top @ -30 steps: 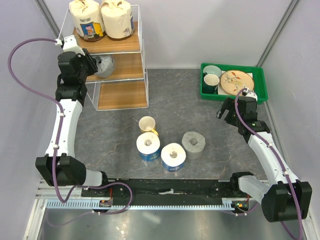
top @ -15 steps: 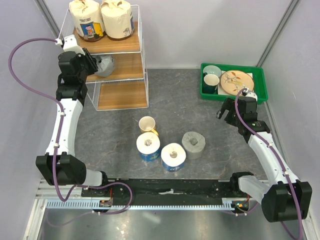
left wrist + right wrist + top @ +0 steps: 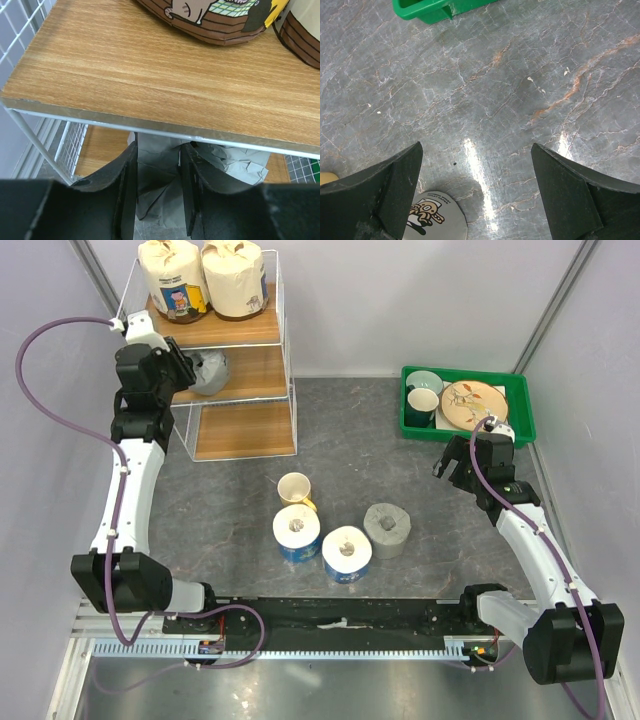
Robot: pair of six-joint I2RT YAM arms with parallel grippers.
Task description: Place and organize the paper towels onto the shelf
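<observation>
The shelf point(image 3: 245, 430) stands at the back left. Two cream cartoon-print rolls point(image 3: 172, 278) point(image 3: 234, 278) stand on its top tier. My left gripper point(image 3: 185, 375) reaches into the middle tier from the left. In the left wrist view it point(image 3: 158, 150) is closed on the wrap of a grey roll point(image 3: 157, 170) under the top board point(image 3: 125, 75). A second grey roll point(image 3: 387, 525) and two white-and-blue rolls point(image 3: 297, 532) point(image 3: 347, 553) stand on the table. My right gripper point(image 3: 452, 468) point(image 3: 476, 146) is open and empty above the table.
A yellow mug point(image 3: 295, 488) stands just behind the white-and-blue rolls. A green tray point(image 3: 520, 430) with dishes sits at the back right, near my right gripper. A roll's labelled wrap point(image 3: 437, 220) shows at the bottom of the right wrist view.
</observation>
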